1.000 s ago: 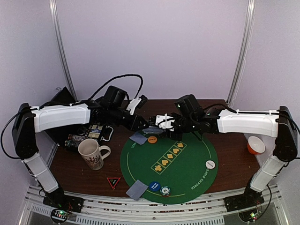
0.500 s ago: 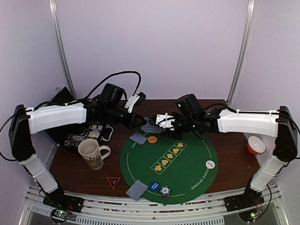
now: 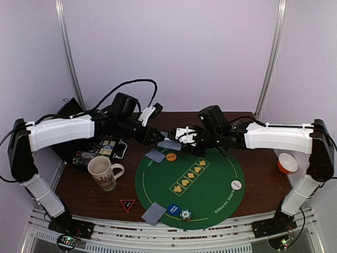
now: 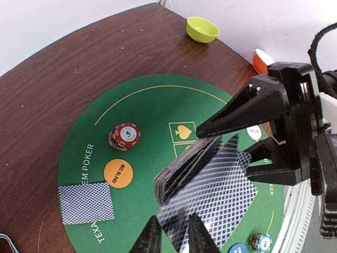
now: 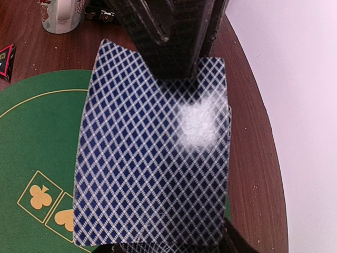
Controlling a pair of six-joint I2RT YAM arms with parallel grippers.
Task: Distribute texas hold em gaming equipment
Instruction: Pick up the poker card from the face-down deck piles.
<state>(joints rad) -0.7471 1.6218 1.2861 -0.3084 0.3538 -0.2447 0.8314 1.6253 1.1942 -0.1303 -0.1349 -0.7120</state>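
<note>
Compared with a second ago, the left gripper (image 3: 151,134) has been pulled back leftward, away from the right gripper (image 3: 182,138), and is now parked above the far-left edge of the green mat (image 3: 210,195). A card (image 4: 210,200) has been dragged along with it, so it looks like one more card is being peeled off to be dealt. That card is pinched by its edge between the left fingers, which are squeezed nearly together. It's held in the air over the far-left part of the mat, with its other end still overlapping the deck (image 4: 181,168).

The deck is clamped by the right gripper, jaws pressed onto it from both faces, above the mat's far edge.

One dealt card (image 3: 155,155) and an orange button (image 3: 171,156) are already laid on the mat's far-left part, so dealing is probably only partway done.
</note>
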